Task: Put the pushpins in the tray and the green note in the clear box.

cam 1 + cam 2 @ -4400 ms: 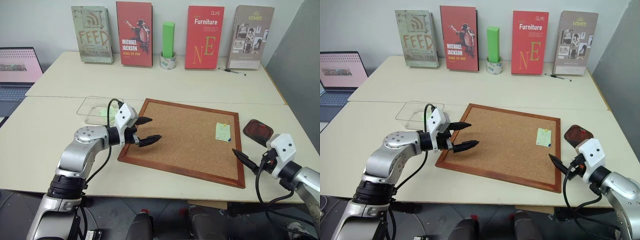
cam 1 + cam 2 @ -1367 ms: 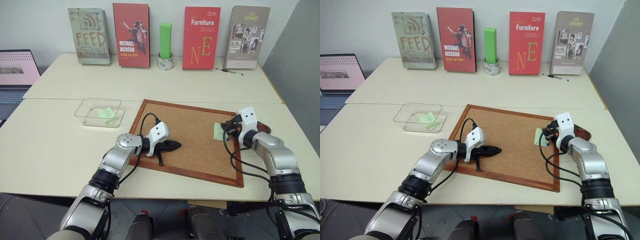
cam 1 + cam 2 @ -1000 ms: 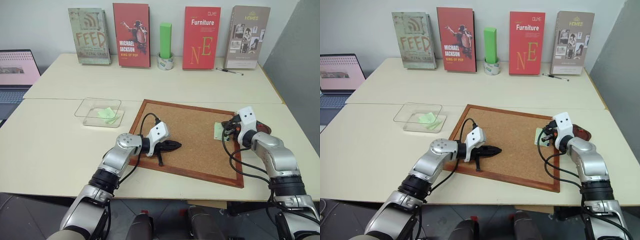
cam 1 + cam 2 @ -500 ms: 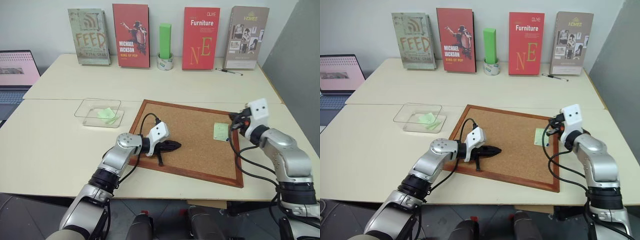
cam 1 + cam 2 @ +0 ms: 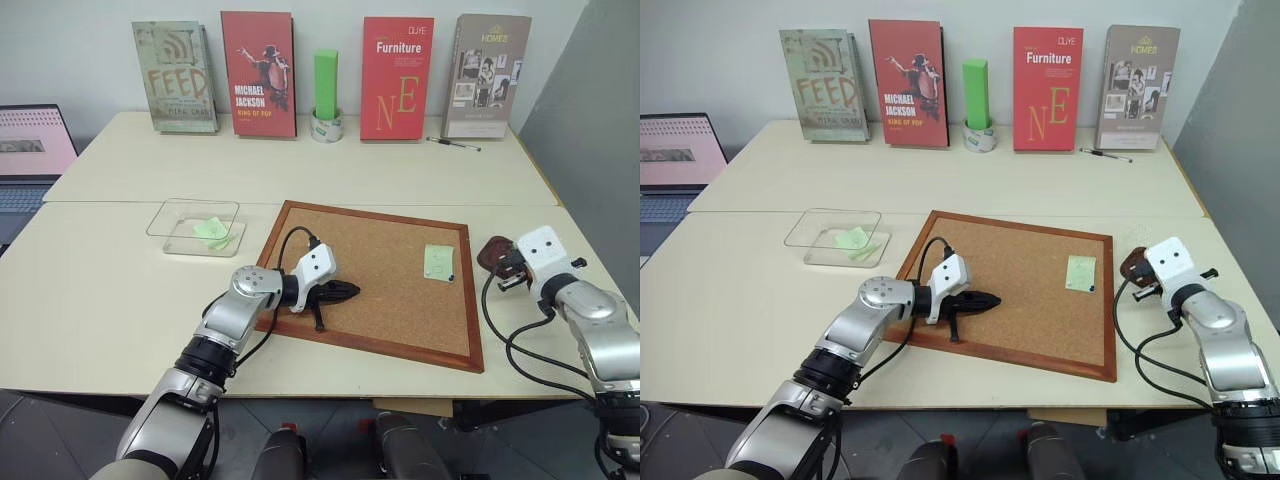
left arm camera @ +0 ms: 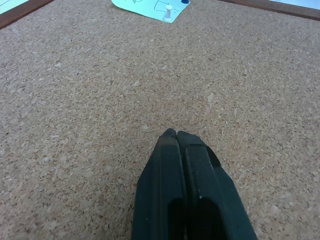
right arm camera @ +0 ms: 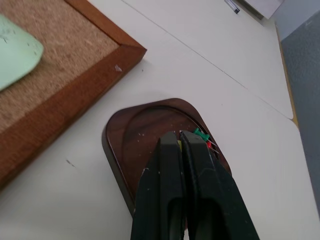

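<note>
1. Cork fills the framed board [image 5: 370, 275] on the worktop [image 5: 100, 290]; since a second ago the right hand [image 7: 180, 142] has swung off the board's right edge and now hangs over the dark reddish-brown tray [image 7: 150, 145].
2. In the right wrist view its black fingers [image 7: 167, 190] are pressed together, with a sliver of yellow pinched at their tips; I judge that to be the yellow pushpin [image 7: 178, 144], lifted from the note and ready to drop.
3. Green and red pins [image 7: 202, 136] already lie in the tray's far corner.
4. On the board, the green note [image 5: 438, 262] stays pinned near the right edge; a blue pin [image 6: 184, 1] and a whitish pin [image 6: 168, 12] show on it in the left wrist view.
5. So I'd say one pin is nearly delivered, and the note cannot go yet.
6. Meanwhile the left hand [image 6: 176, 134] has not stirred: fingers shut, empty, tips resting on bare cork.
7. Over on the left, the clear box [image 5: 170, 214] already holds crumpled green paper [image 5: 213, 232].
</note>
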You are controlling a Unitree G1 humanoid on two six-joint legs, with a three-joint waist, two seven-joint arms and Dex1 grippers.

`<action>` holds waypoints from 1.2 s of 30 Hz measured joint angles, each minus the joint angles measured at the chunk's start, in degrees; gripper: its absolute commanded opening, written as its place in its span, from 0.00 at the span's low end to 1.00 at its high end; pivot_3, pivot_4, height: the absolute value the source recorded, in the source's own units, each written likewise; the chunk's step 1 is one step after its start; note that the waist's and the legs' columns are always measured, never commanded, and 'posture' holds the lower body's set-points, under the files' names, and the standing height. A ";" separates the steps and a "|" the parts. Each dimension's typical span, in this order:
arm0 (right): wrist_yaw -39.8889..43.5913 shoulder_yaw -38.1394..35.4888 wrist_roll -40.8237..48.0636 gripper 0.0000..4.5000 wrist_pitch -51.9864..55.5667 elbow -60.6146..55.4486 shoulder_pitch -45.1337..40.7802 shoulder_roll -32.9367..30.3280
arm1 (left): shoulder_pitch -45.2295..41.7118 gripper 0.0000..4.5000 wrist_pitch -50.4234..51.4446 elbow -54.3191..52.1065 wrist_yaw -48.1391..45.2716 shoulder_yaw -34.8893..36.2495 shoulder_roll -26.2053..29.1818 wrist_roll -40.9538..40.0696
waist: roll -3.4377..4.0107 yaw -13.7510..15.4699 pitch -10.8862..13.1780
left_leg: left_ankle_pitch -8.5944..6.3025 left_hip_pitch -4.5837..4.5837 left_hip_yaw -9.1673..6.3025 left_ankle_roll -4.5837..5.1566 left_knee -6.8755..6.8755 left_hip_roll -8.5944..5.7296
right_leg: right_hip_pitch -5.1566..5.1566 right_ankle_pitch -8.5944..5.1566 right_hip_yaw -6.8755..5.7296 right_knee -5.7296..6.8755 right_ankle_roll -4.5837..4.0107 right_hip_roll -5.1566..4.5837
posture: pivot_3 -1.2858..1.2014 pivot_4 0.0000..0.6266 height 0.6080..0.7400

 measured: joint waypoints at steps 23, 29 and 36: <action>2.96 -5.08 5.57 0.72 1.96 -7.23 0.61 2.79 | -0.48 0.00 -0.44 0.84 -0.14 0.00 -0.04 0.09 | -0.01 0.06 0.00 | 0.00 0.00 -0.04 0.00 -0.02 0.01 | 0.02 -0.01 -0.03 -0.02 0.00 0.01 | 0.52 0.24 1.00; 3.54 -6.42 15.43 0.72 8.89 -17.54 6.16 12.75 | -0.66 0.00 -0.62 1.16 -0.18 -0.04 -0.10 0.12 | -0.01 0.07 0.00 | 0.00 -0.01 -0.05 -0.01 -0.01 0.02 | 0.03 -0.01 -0.03 -0.07 0.00 0.00 | 0.52 0.24 1.00; -1.67 -6.31 16.94 0.72 10.39 -18.53 7.37 19.55 | -0.69 0.00 -0.68 1.26 -0.09 -0.03 -0.12 0.16 | -0.01 0.07 0.00 | 0.00 -0.01 -0.05 -0.01 -0.03 0.03 | 0.02 -0.02 -0.04 -0.13 -0.02 0.00 | 0.52 0.24 1.00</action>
